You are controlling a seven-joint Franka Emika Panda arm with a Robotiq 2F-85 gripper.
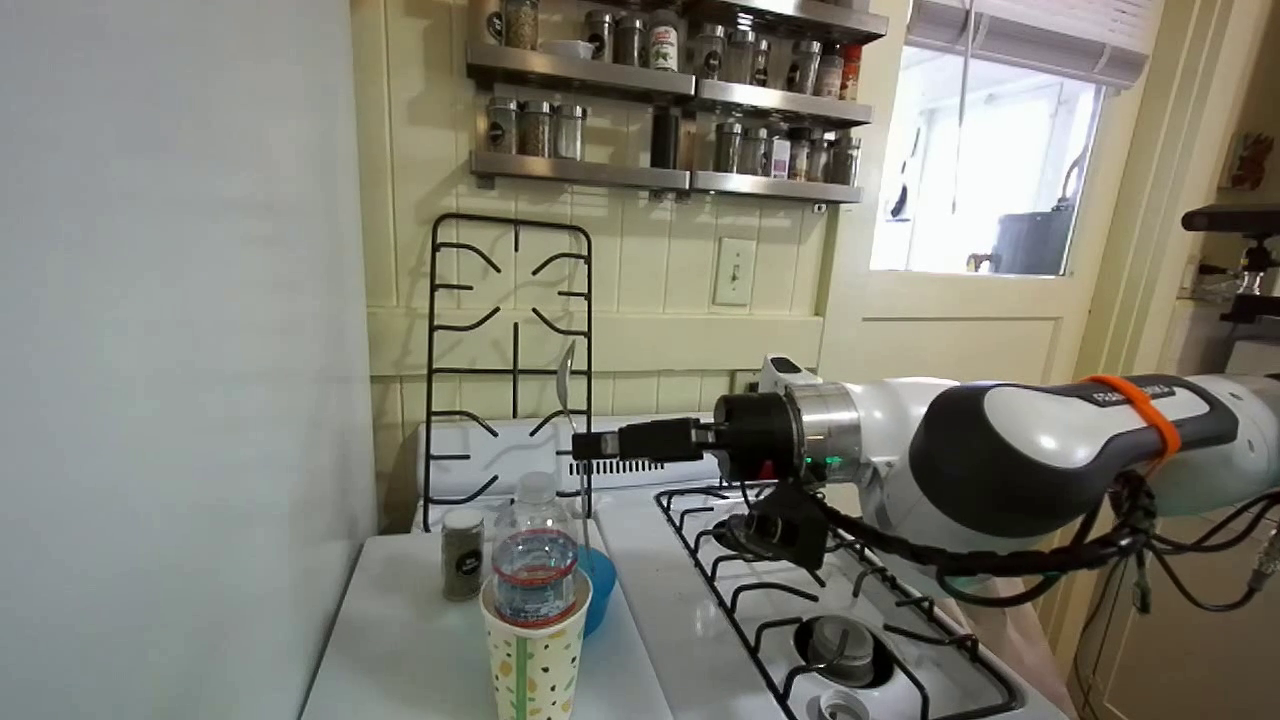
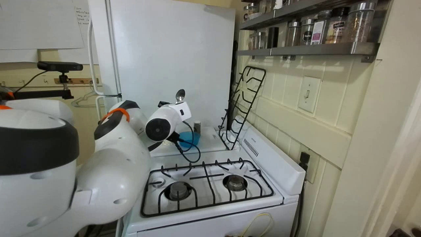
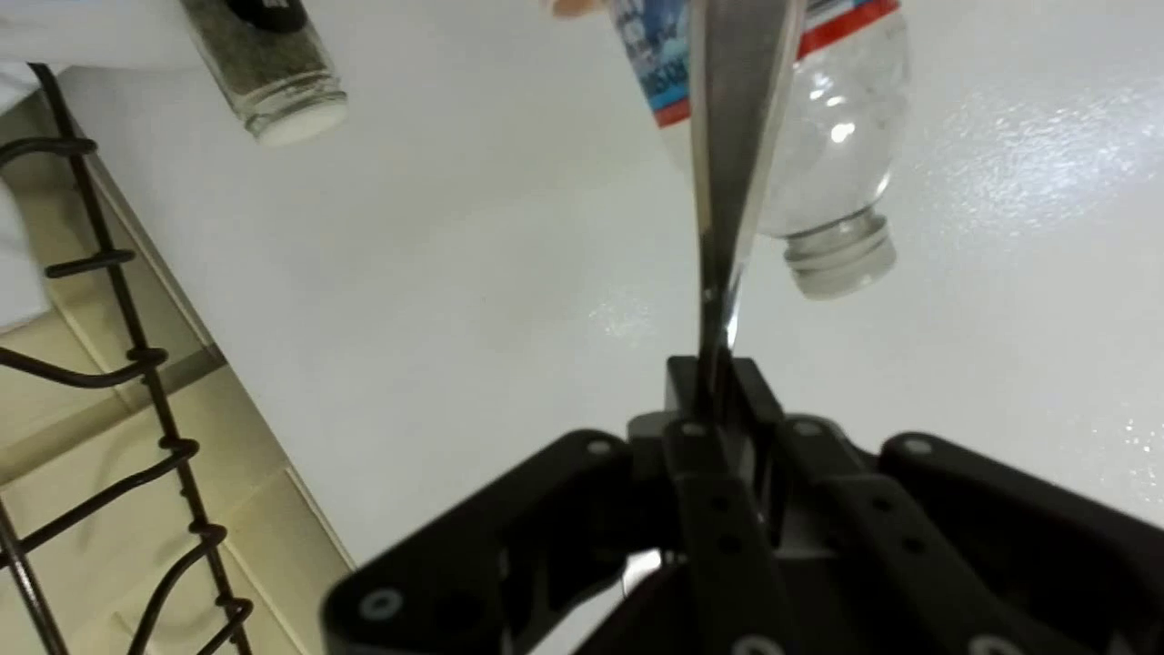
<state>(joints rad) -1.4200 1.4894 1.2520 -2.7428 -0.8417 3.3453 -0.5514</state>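
Note:
A metal spoon (image 1: 565, 378) stands almost upright, bowl end up, with my gripper (image 1: 580, 446) shut on it partway along. Its broad handle (image 3: 741, 109) runs away from the fingertips in the wrist view. Behind a clear plastic bottle (image 1: 536, 560) the handle drops toward a blue bowl (image 1: 598, 597); whether it touches the bowl I cannot tell. The bottle sits in a patterned paper cup (image 1: 535, 665), in front of and below the gripper. A spice jar (image 1: 462, 555) with a white lid stands left of the bottle. The arm hides the fingers in an exterior view, where the spoon's bowl (image 2: 180, 95) shows above.
A gas stove with a black grate (image 2: 213, 184) lies under the arm. A loose grate (image 1: 516, 372) leans against the wall behind. The white refrigerator side (image 1: 200, 300) rises beside the counter. Metal shelves (image 1: 580, 172) with spice jars hang above.

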